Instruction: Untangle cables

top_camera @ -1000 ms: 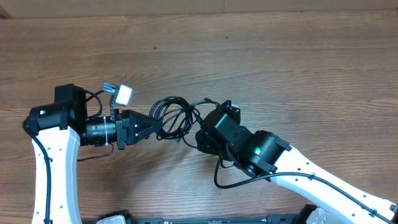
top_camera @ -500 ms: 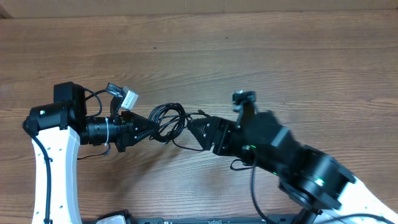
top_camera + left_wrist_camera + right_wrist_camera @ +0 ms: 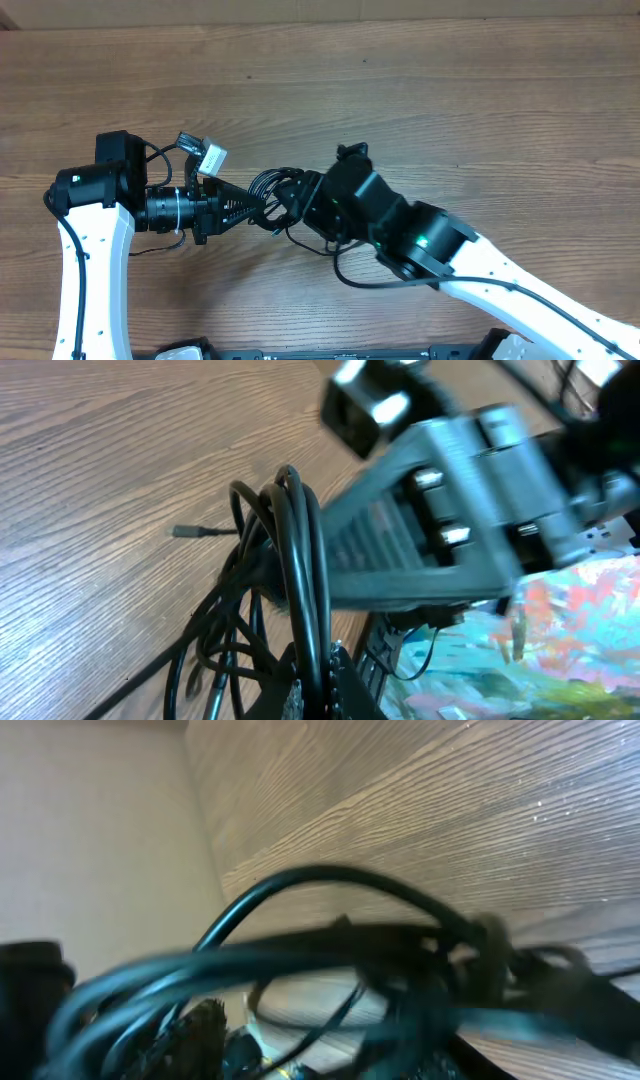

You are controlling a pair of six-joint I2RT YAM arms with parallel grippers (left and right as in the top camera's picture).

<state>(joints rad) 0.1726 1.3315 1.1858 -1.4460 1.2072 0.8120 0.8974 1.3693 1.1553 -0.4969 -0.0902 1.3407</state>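
I have the left claw (image 3: pixel 252 205) clamped on the cables (image 3: pixel 270 183), probably to anchor them, while the right claw (image 3: pixel 298 198) sits just beside the cables, its grip impossible to tell.

A bundle of black cables (image 3: pixel 330 945) crosses the lower frame, close to the lens and blurred. One strand arches above the rest. Behind lies the wood-grain tabletop (image 3: pixel 450 800), with a beige wall (image 3: pixel 90 820) at left. Individual crossings cannot be resolved.
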